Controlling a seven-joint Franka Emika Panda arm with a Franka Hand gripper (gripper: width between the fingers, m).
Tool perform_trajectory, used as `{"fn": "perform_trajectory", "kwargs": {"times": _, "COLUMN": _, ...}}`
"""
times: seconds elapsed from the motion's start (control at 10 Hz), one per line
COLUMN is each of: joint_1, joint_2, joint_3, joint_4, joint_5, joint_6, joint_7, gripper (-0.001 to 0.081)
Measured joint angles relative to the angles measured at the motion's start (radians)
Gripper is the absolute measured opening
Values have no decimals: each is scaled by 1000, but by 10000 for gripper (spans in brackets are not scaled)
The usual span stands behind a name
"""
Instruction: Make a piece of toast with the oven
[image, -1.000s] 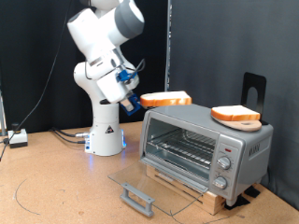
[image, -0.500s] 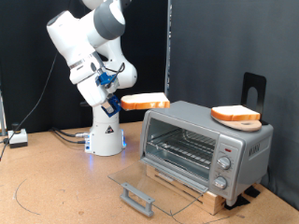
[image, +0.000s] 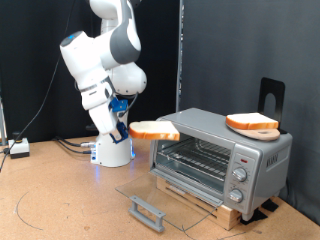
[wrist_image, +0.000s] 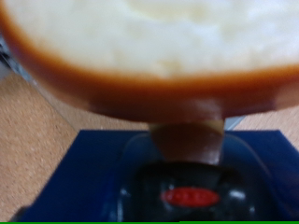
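My gripper (image: 127, 118) is shut on the black handle of a spatula that carries the piece of toast (image: 154, 130), a flat slice with a pale face and orange-tan crust, held level in the air just off the oven's upper corner on the exterior view's left. The oven (image: 218, 160) is a silver box on a wooden base, with its glass door (image: 160, 196) folded down flat and the wire rack (image: 200, 158) showing inside. In the wrist view the toast (wrist_image: 149, 51) fills the upper half close up, and blue gripper parts show below it.
A second bread slice (image: 252, 123) lies on the oven's roof towards the exterior view's right, beside a black stand (image: 271, 96). The door's grey handle (image: 148, 211) juts out over the brown table (image: 60, 205). Cables and a small box (image: 17, 148) lie at the exterior view's left.
The arm has swung down and towards the exterior view's left, carrying the toast from above the oven's roof to roof-edge height beside its open front.
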Motion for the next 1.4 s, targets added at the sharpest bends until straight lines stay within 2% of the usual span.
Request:
{"fn": "perform_trajectory", "kwargs": {"times": 0.3, "joint_1": 9, "joint_2": 91, "joint_3": 23, "joint_4": -14, "joint_5": 12, "joint_6": 99, "joint_7": -40, "gripper": 396}}
{"fn": "perform_trajectory", "kwargs": {"times": 0.6, "joint_1": 60, "joint_2": 130, "joint_3": 48, "joint_4": -14, "joint_5": 81, "joint_6": 131, "joint_7": -74, "gripper": 396}}
{"fn": "perform_trajectory", "kwargs": {"times": 1.1, "joint_1": 126, "joint_2": 135, "joint_3": 170, "joint_4": -41, "joint_5": 94, "joint_6": 175, "joint_7": -11, "gripper": 396}}
{"fn": "perform_trajectory", "kwargs": {"times": 1.4, "joint_1": 190, "joint_2": 135, "joint_3": 257, "joint_4": -56, "joint_5": 155, "joint_6": 220, "joint_7": 18, "gripper": 396}}
